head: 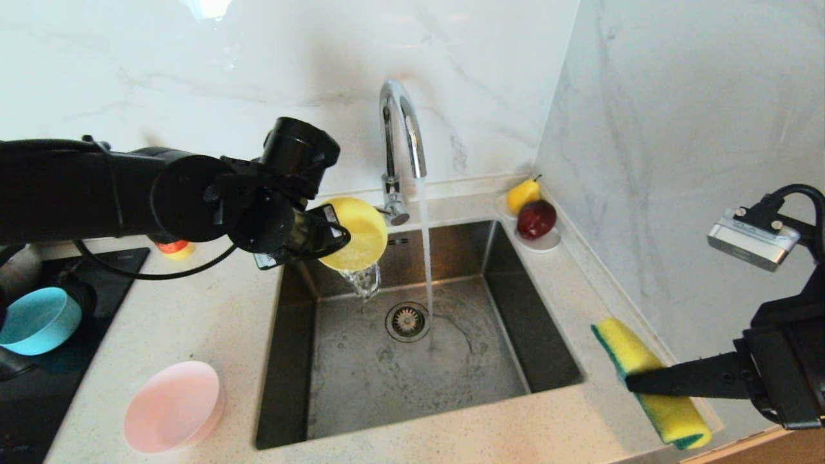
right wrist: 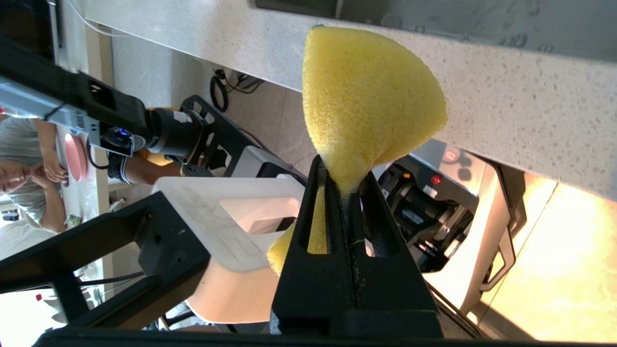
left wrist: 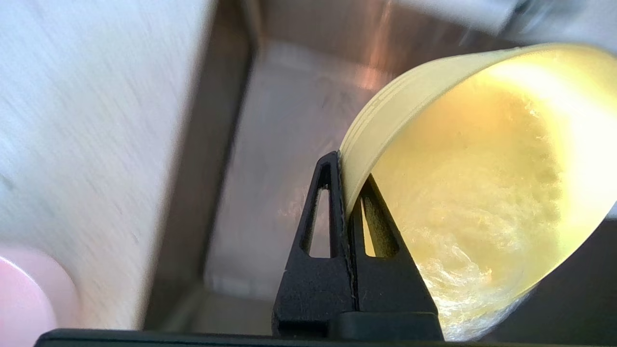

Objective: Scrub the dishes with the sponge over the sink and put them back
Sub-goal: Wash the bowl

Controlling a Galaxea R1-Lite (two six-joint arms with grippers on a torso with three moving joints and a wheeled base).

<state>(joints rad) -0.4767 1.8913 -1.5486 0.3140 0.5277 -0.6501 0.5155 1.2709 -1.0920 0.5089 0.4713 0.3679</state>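
My left gripper [head: 332,235] [left wrist: 348,176] is shut on the rim of the yellow bowl [head: 358,233] [left wrist: 482,193], held tipped over the back left of the sink [head: 335,380]; water spills from the bowl into the basin. To the right of the sink my right gripper [head: 635,380] [right wrist: 343,178] is shut on the yellow sponge [head: 648,383] [right wrist: 366,101] with its green layer, above the counter's right part. The pink bowl [head: 173,406] sits on the counter left of the sink. The light blue bowl [head: 38,320] rests at the far left on the black hob.
The tap [head: 399,138] runs a stream down beside the drain strainer [head: 407,320]. A white saucer [head: 541,242] with a pear and a red apple stands at the sink's back right corner. A marble wall [head: 677,129] closes the right side.
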